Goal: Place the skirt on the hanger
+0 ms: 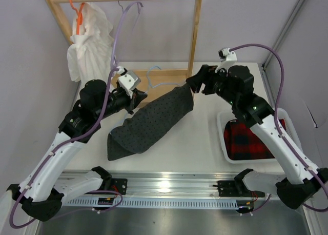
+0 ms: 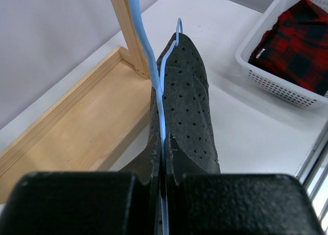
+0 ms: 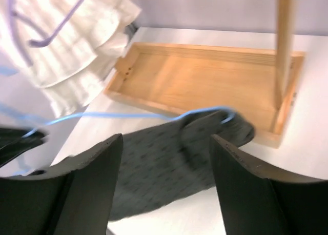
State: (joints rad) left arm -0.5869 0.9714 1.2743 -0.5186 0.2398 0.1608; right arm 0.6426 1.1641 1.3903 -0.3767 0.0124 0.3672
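Two arms, mid-threading: left end effector (image 2: 163, 181) clenched on light-blue wire hanger (image 2: 143, 40), dotted skirt (image 1: 148, 122) seemingly drawn partway over it, tail hanging above desk (image 1: 205, 142). Released right end effector (image 3: 166, 142) straddles the skirt's far corner. Next, likely: regrip cloth, pull it square along the wire.

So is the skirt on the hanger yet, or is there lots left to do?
Partly there. Done: the skirt is lifted off the table, and the hanger wire runs along its top edge. In hand: the left gripper is shut on the wire alone; the right gripper is open by the far corner. Left: the skirt isn't fully on the hanger yet, though its low end hangs clear of the table.
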